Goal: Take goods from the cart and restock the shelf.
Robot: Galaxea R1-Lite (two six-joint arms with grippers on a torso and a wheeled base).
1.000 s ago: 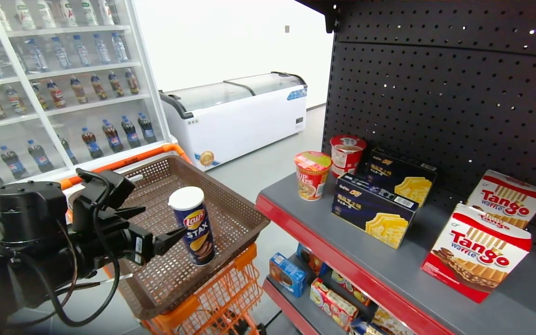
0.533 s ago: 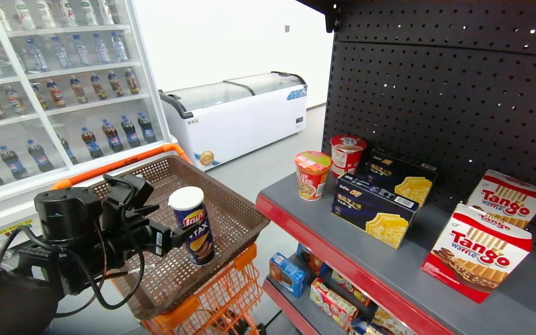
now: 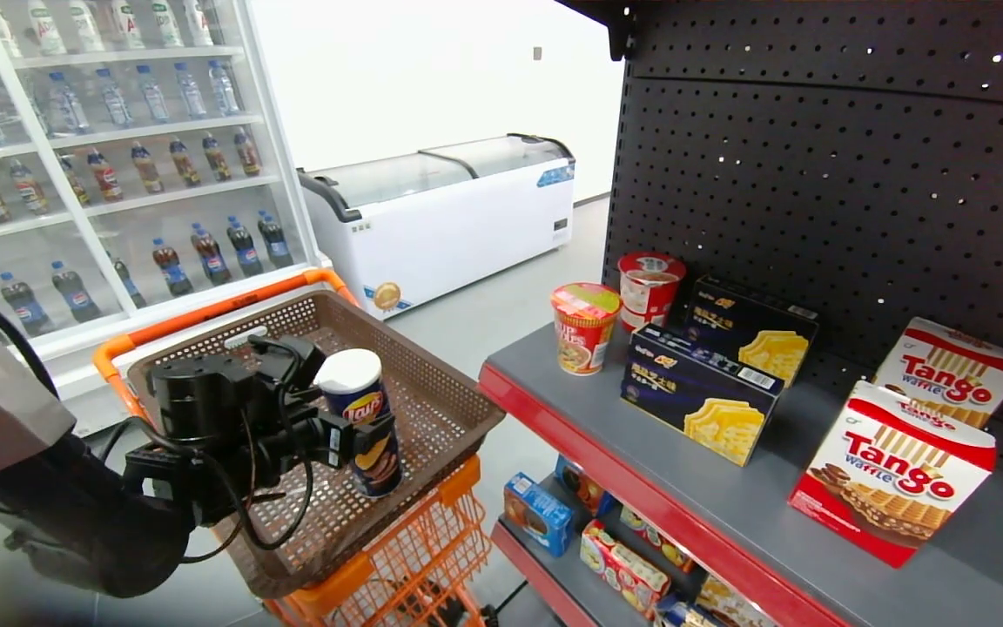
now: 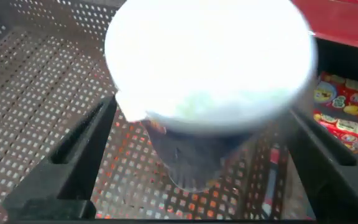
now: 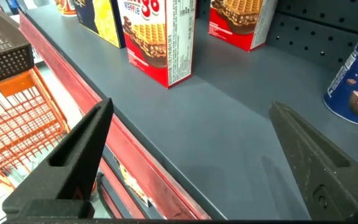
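Left claw (image 3: 362,435) spread around chips can (image 3: 352,376), contact unclear; basket wall (image 3: 465,407) between can and shelf (image 3: 554,392).

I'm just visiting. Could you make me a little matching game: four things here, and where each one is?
1 chips can
2 noodle cup
3 front wafer box
4 freezer

a on the floor beyond the cart
b standing in the basket
c left end of the shelf
d right part of the shelf

Pairs: 1-b, 2-c, 3-d, 4-a.
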